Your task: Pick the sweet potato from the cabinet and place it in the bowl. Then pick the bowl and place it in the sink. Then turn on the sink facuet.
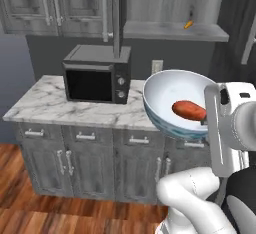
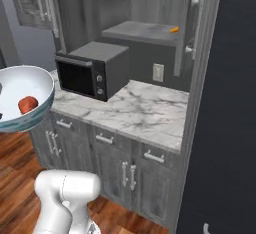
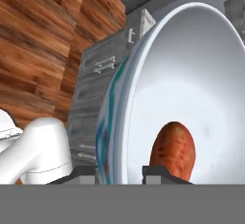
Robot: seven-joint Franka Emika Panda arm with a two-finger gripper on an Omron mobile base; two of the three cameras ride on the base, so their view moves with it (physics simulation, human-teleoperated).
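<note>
The white bowl with its pale blue outside hangs tilted in the air in front of the counter, also at the left edge of the right base view. My gripper is shut on its rim, one finger inside and one outside. The reddish sweet potato lies inside the bowl near the gripped rim. The cabinet stands open above the counter. The sink and the sink facuet are out of view.
A black microwave stands on the white marble counter. A small yellow-orange item lies on the cabinet shelf. Grey drawers sit below, with a tall dark panel at right.
</note>
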